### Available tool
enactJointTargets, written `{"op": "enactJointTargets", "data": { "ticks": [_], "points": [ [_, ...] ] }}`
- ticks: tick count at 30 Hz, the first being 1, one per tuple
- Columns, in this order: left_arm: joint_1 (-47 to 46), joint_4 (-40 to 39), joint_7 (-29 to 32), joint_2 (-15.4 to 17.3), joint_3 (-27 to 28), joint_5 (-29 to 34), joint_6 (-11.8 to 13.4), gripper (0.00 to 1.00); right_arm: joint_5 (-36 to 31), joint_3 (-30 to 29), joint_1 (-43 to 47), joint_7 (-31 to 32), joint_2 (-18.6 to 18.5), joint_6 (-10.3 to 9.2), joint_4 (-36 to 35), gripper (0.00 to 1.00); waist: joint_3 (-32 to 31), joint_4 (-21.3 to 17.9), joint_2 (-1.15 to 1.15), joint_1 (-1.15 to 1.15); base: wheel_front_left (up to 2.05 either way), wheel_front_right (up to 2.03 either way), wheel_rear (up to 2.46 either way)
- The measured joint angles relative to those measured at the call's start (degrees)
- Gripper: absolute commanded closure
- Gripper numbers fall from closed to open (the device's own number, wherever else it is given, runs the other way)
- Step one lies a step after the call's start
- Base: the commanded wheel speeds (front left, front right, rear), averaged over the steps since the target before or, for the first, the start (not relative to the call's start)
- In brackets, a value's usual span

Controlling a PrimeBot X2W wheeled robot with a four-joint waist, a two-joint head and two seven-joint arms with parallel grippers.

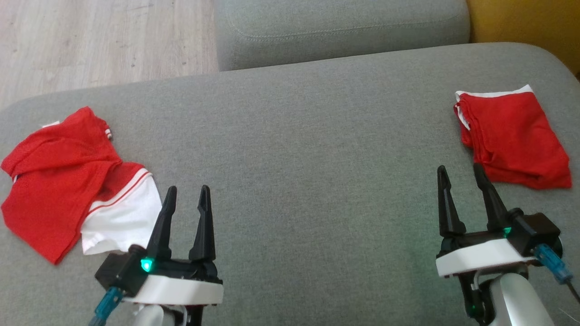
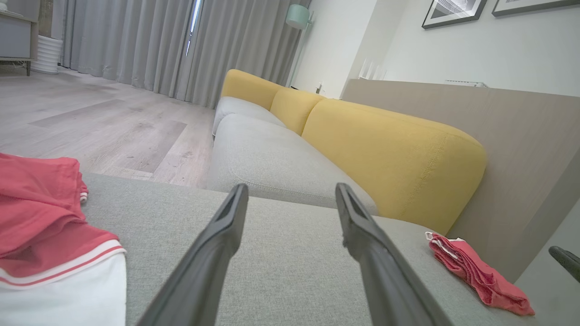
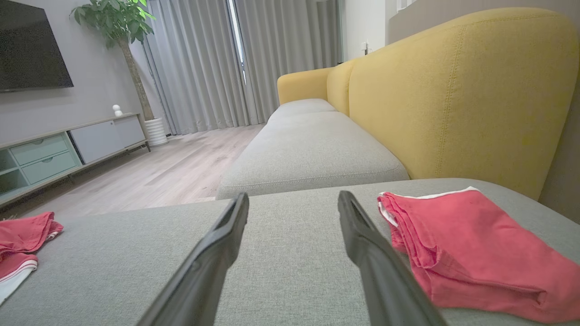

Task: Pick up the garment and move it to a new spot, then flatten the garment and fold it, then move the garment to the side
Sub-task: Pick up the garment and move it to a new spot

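On the grey sofa cushion [image 1: 290,136], a crumpled red-and-white garment [image 1: 59,181] lay at the left just beside the left gripper [image 1: 188,190], a folded red garment [image 1: 514,136] lay near the right gripper [image 1: 460,168], and both claws stood parted, holding nothing.

Left gripper [image 1: 186,195] and right gripper [image 1: 460,174]: jaws apart, empty

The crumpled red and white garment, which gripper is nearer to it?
Left. The left gripper is open right beside the crumpled garment, at its white edge. The right gripper is far across the cushion, next to the folded red garment.
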Motion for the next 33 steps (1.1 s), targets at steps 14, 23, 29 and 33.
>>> {"op": "enactJointTargets", "data": {
  "ticks": [14,23,29,33],
  "points": [
    [-0.2,-0.1,0.0,0.0,0.0,0.0,0.0,0.00,0.4,0.1,0.0,0.0,0.0,0.00,-0.5,0.00,0.8,0.3,0.00,0.00,0.00,0.00,0.00],
    [-0.4,0.0,0.0,0.0,0.2,0.0,0.0,0.00,0.5,2.1,0.0,0.0,0.0,0.00,-0.4,0.00,0.3,2.8,0.00,0.00,0.00,0.00,0.00],
    [-0.3,0.2,0.0,0.0,1.1,0.4,0.1,0.00,1.1,4.2,0.1,-0.1,0.0,0.00,-0.1,0.00,-0.5,6.3,0.00,0.00,0.00,0.00,0.00],
    [-0.1,0.2,0.0,0.0,2.1,0.6,0.1,0.00,1.5,5.1,0.2,-0.1,0.0,0.00,0.1,0.00,-1.0,8.3,0.00,0.00,0.00,0.00,0.00]
  ]
}}
